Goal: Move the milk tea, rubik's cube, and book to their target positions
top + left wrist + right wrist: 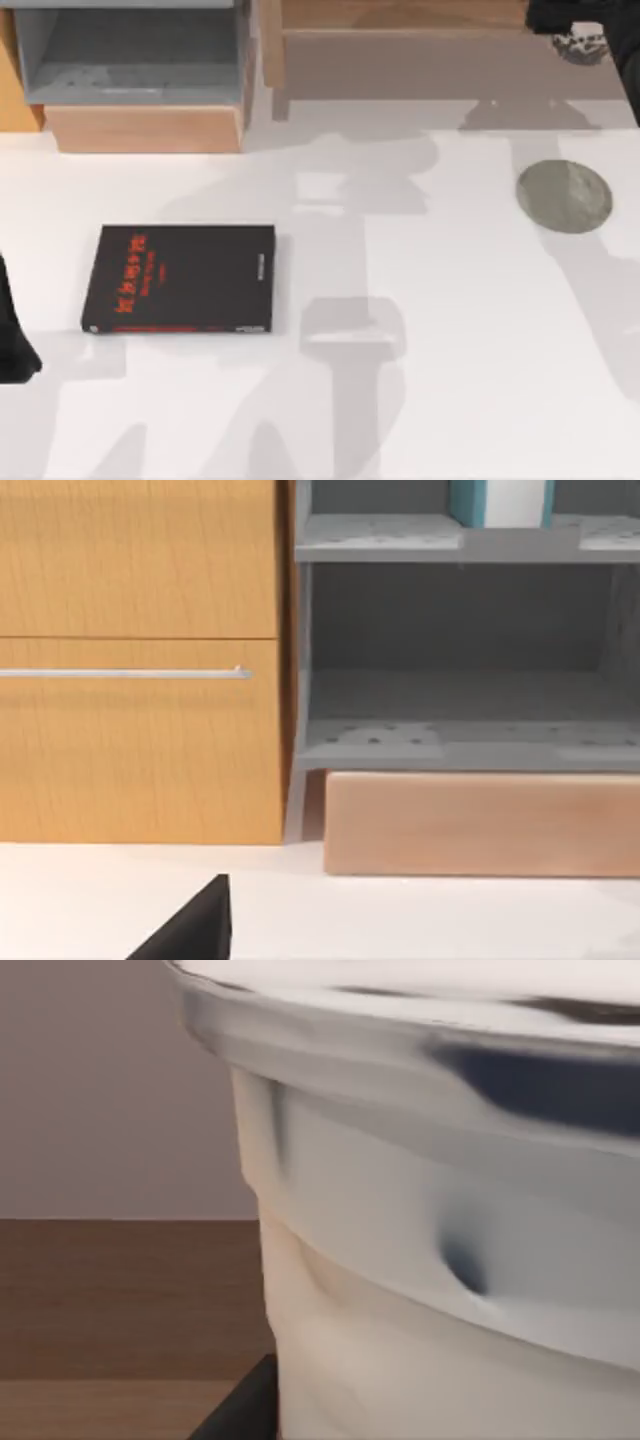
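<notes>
Seen from the top view, a black book with red lettering (pixel 180 279) lies on the left of the white surface (pixel 450 350), a flat grey round disc (pixel 564 195) sits well apart at the right, and the right arm reaches to the far right corner near a wooden shelf (pixel 400 20); the left arm is parked at the left edge. Next, the left wrist view faces a wooden cabinet with a drawer handle (pixel 125 673) beside grey shelving, where a teal and white box stands on an upper shelf. Finally, the right wrist view shows the milk tea (pixel 440 1260) pressed close to the camera, lid uppermost, above a wooden board. Whether either claw is clenched or released cannot be told. Probably the milk tea step is in hand; next it likely needs carrying to the disc.
</notes>
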